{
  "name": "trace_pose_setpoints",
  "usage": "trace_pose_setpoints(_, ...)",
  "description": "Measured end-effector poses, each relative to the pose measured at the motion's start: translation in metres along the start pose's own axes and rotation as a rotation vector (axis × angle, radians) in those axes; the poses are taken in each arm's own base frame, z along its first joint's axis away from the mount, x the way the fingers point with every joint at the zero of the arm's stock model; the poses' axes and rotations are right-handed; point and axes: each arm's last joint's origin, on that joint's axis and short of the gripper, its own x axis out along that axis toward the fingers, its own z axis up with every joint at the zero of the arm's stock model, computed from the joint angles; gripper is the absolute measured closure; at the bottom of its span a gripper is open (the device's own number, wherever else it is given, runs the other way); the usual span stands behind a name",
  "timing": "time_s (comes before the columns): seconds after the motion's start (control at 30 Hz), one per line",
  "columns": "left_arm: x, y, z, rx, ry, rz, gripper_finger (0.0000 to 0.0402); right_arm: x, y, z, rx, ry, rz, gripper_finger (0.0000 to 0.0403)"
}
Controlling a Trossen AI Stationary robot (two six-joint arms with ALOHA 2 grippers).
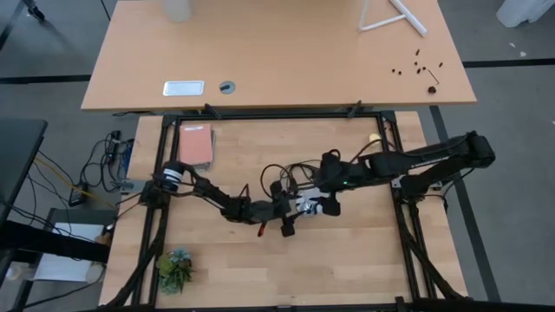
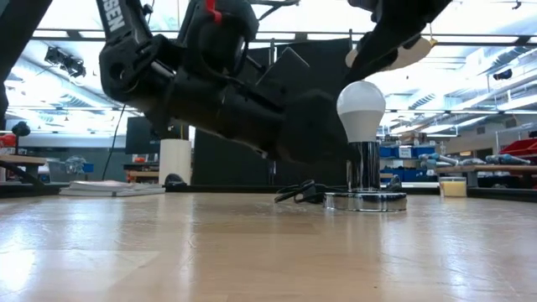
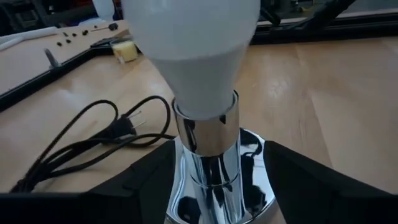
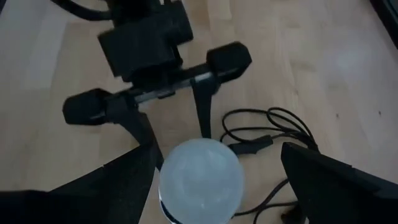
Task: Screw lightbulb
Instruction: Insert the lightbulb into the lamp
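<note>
The white lightbulb (image 2: 362,105) stands upright with its base in a shiny chrome socket (image 3: 208,155), whose round foot (image 2: 365,201) rests on the wooden table. My left gripper (image 3: 211,196) is open and comes in low and nearly level from the table's left. Its two fingers stand on either side of the socket's stem, apart from it. My right gripper (image 4: 217,186) is open and slants down above the lightbulb (image 4: 199,177), its fingers on either side of the globe without touching.
The socket's black cord and plug (image 3: 93,143) lie looped on the table beyond the socket. A pink book (image 1: 196,144) lies at the far left and a small plant (image 1: 175,269) at the near left. A black frame (image 1: 399,199) borders the work area.
</note>
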Motion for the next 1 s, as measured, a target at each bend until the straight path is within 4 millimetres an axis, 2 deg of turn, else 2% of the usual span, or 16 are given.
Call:
trace_pose_setpoints(0.33,-0.013,0.007,0.026,-0.055,0.059,0.002,0.0159,-0.015,0.003,-0.025,-0.021,-0.076,-0.009,0.0050)
trace_pose_setpoints(0.67,-0.016,0.005,0.031,-0.094,0.061,-0.004,0.0159,-0.015,0.001,-0.053,-0.054,-0.097,-0.017,0.0055)
trace_pose_setpoints(0.8,-0.025,0.011,0.051,-0.096,0.070,0.004,0.0159,-0.014,0.000,-0.057,-0.059,-0.084,-0.013,0.0055)
trace_pose_setpoints(1.0,-0.052,0.020,0.079,-0.102,0.145,0.025,0.0159,-0.017,0.000,-0.055,-0.071,-0.094,-0.007,0.0055)
